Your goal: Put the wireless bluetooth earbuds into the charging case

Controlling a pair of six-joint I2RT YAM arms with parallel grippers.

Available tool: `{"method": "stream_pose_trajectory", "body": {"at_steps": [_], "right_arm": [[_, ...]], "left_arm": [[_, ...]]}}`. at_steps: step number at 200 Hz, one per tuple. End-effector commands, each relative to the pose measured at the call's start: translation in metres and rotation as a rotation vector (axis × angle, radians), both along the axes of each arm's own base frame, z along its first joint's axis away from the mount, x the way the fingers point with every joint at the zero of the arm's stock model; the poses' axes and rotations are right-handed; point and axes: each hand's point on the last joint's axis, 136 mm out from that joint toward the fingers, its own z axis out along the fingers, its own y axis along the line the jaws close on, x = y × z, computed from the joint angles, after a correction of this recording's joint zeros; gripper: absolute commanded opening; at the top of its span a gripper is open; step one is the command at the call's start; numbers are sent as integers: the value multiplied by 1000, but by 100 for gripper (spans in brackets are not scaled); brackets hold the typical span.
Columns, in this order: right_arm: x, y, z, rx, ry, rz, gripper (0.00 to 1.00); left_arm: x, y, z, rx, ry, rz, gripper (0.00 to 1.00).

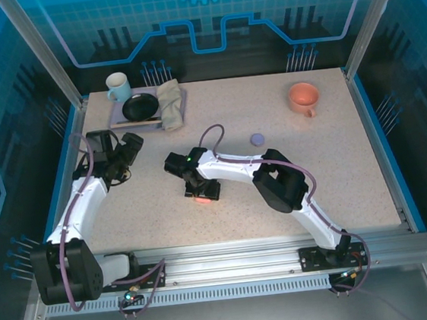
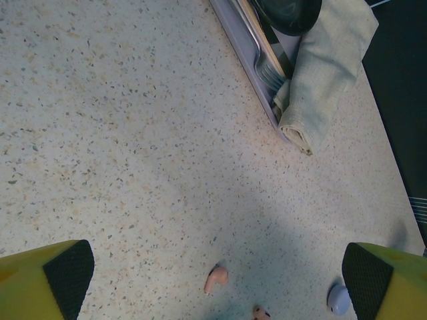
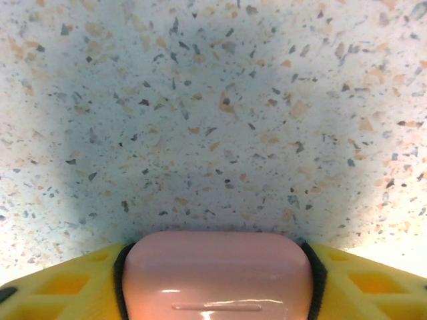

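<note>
A salmon-pink charging case [image 3: 217, 263] sits on the table between the yellow fingers of my right gripper [image 3: 215, 293], whose black pads press against both of its sides. From above, that gripper [image 1: 202, 195] points down at mid-table with a bit of the pink case [image 1: 201, 202] under it. My left gripper [image 2: 219, 270] hangs open above the table. Below it lie a salmon-pink earbud [image 2: 216, 279], a second pink one [image 2: 260, 313] at the frame's edge, and a lilac rounded case by the right finger. From above, the left gripper [image 1: 125, 155] is at the left.
A lilac rounded case [image 1: 257, 138] lies right of centre. At the back left a tray [image 1: 122, 122] holds a black bowl [image 1: 140, 105], a cloth [image 1: 170, 106] and a fork [image 2: 265, 63], with a light blue mug [image 1: 118, 86] behind. An orange cup [image 1: 302, 99] stands at the back right.
</note>
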Motion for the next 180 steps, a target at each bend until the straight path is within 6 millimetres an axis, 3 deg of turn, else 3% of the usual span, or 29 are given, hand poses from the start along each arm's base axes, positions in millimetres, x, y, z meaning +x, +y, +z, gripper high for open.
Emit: {"method": "stream_pose_trajectory", "body": {"at_steps": [1,42,117,147,180], "right_arm": [[-21,-11,-14,-40,58,-11,52],[-11,-39,17,-25,-41,-33,47],[11,-121,64,109,-161,-196,47],[29,-140,76,193,-179,-268,47],[45,-146,86,288,-184,-328,47]], "left_arm": [[0,-5,8,-38,-43,-16,99],[3,-33,7,-114,-99,-133,99],[-10,-144,-13,-137,-279,-443,99],[-15,-181,-23,-156,-370,-535,99],[-21,-233,-24,-162,-466,-651,94]]}}
